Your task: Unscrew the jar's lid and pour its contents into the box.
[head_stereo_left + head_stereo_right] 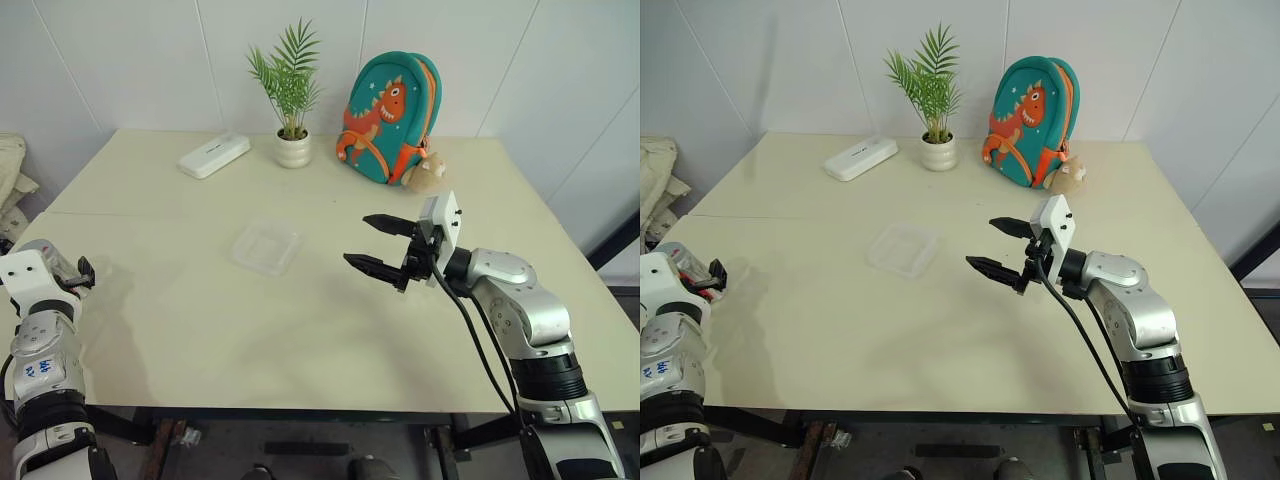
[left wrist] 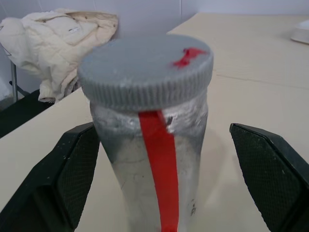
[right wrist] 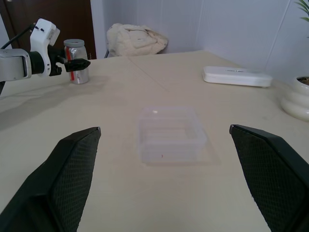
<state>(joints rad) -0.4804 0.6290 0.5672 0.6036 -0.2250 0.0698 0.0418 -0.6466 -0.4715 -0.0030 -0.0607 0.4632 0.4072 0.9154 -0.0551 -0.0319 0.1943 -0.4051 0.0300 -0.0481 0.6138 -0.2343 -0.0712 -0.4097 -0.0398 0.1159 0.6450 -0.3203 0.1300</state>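
Standing upright near the left edge of the cream table [image 1: 200,330], well to the left of the box [image 1: 265,246], is the jar [image 3: 77,61]; silvery-grey with a red stripe down its side, its ribbed grey lid [image 2: 145,71] screwed on, a red mark on top; the left gripper [image 3: 77,64] sits around the jar, fingers spread wide either side, one pad just beside the jar's wall, not clamped; the right gripper [image 1: 382,247] hovers just right of the box, jaws released and empty; the clear shallow box lies empty near the table's middle; beyond the box stand a white oblong case [image 1: 213,155], a potted palm [image 1: 291,90] and a teal dinosaur backpack [image 1: 391,117]; crumpled cream cloth [image 2: 58,43] lies off the table, left of the box
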